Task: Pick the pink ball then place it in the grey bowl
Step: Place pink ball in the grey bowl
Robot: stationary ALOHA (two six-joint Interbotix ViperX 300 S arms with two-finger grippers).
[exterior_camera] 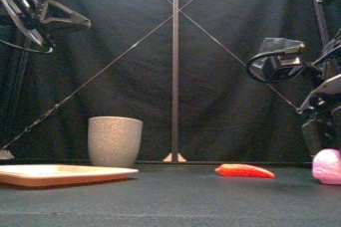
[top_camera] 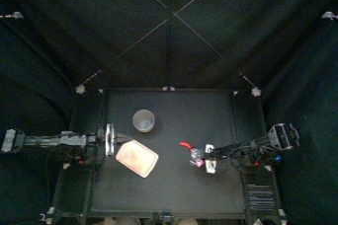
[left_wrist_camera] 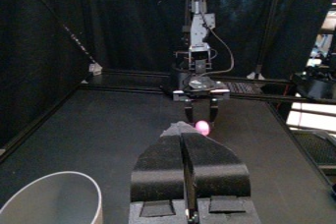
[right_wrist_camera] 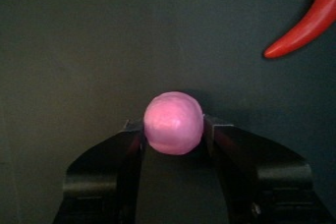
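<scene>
The pink ball (right_wrist_camera: 175, 123) sits between the two jaws of my right gripper (right_wrist_camera: 175, 130), which press on both its sides. It is low at the table near the right side (exterior_camera: 326, 166), also visible as the pink ball (top_camera: 209, 165). The tall grey speckled cup (exterior_camera: 115, 140) stands upright at the back left of the middle (top_camera: 142, 120). My left gripper (left_wrist_camera: 191, 154) rests at the left side, shut and holding nothing, pointing across at the ball (left_wrist_camera: 202, 128) with the cup (left_wrist_camera: 53, 198) beside it.
A flat pink tray (top_camera: 137, 158) lies front left of the ball, below the cup. A red toy chili (exterior_camera: 244, 170) lies between the tray and the ball, just behind the right gripper (top_camera: 205, 157).
</scene>
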